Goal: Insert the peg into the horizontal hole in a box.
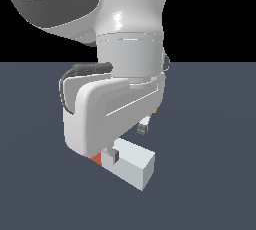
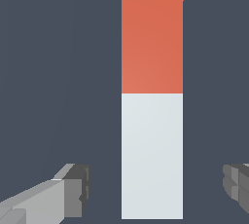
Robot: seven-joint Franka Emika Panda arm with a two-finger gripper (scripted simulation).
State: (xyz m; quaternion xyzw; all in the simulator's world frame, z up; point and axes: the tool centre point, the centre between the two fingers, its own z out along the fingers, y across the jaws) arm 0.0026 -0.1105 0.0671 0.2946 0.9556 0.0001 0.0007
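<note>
End effector [image 2: 153,189]: my fingers [image 2: 73,191] stand wide apart, one on each long side of the peg, with clear gaps to it. I have hold of nothing.

Peg [image 2: 152,96]: it lies flat on the surface, straight between my open fingers. The wrist view shows a red-orange part and a white part meeting at a clean line. In the exterior view only the white end [image 1: 134,166] and a sliver of red show below my hand.

Box and hole: a small orange-yellow bit, likely the box, shows at the right edge of my hand in the exterior view; the hole shows in neither view, so I cannot say where it is from here.

How the peg will handle: I judge it a stiff, square-sectioned bar that will not flex or crush. Its flat sides should seat squarely against my pads, though the smooth faces may slip if I squeeze lightly. It looks light enough to lift with one pinch.

Where to hold: my fingers now flank the white part near its end. Closing there leaves the red-orange end sticking out far ahead, free to lead into the hole, but the long overhang may tip it down, so I want a firm, square grip.

Surface [image 2: 58,72]: plain dark blue-grey, flat and without marks.

Room: above the surface the exterior view shows only black; no walls or fittings can be made out.
</note>
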